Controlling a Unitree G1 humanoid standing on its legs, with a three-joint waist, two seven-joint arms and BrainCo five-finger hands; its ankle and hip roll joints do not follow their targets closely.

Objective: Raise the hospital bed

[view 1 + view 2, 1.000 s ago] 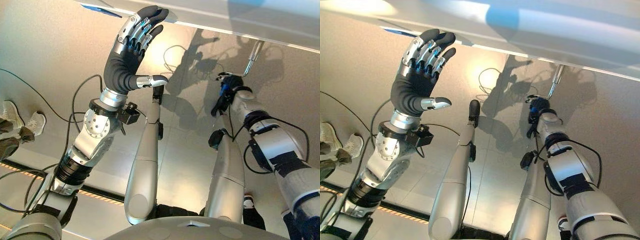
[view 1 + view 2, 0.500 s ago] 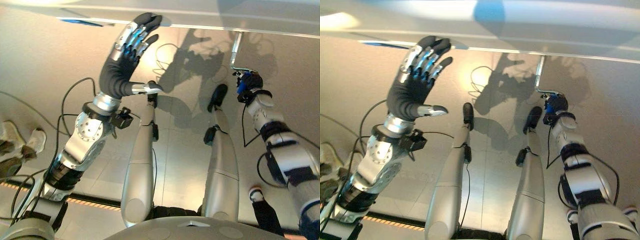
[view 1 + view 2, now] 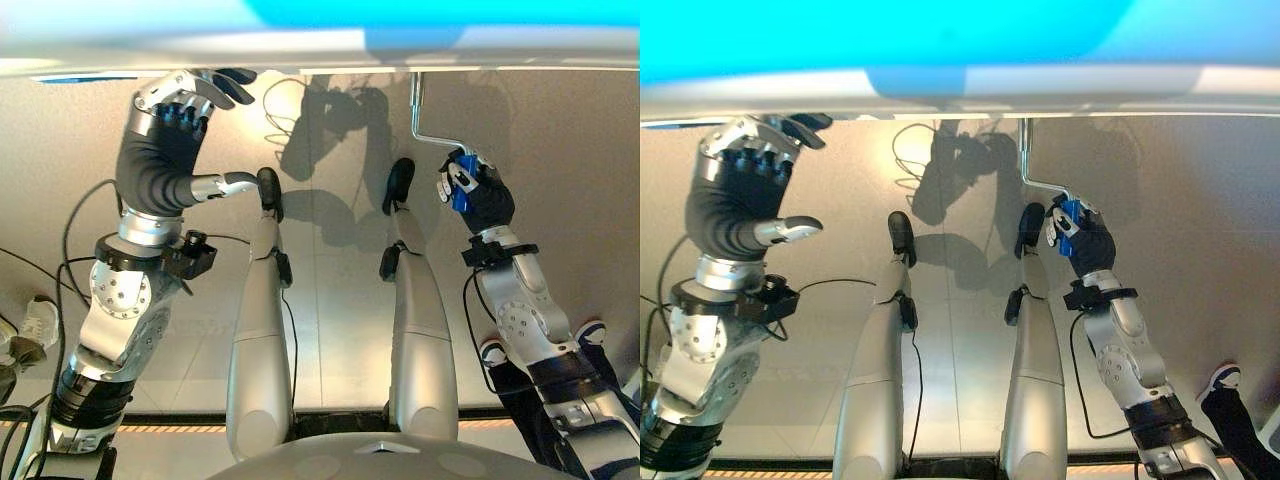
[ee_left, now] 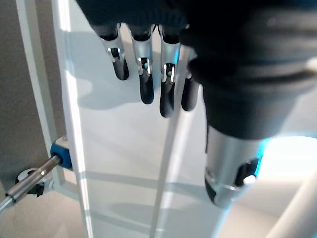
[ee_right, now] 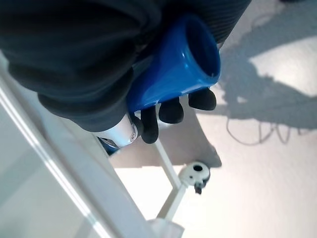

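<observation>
The hospital bed's white foot edge (image 3: 320, 45) runs across the top of both eye views. A metal crank rod (image 3: 416, 105) hangs down from it and bends to a blue handle (image 3: 458, 192). My right hand (image 3: 485, 200) is shut on that blue handle (image 5: 173, 69), its dark-tipped fingers (image 5: 171, 111) curled round it. My left hand (image 3: 160, 150) is raised to the left and open. Its fingers (image 4: 143, 74) reach up to the bed's white panel (image 4: 124, 148), and its thumb sticks out sideways.
The same metal crank (image 4: 34, 176), with a blue collar, sits at the bed frame in the left wrist view. A bed caster (image 5: 195, 173) stands on the pale tiled floor. A person's shoes show at the far left (image 3: 35, 325) and far right (image 3: 1225, 380).
The whole view has swung, so the bed edge now lies level. My right hand has carried the blue handle round, from left of the crank rod to its right. My left hand stays raised.
</observation>
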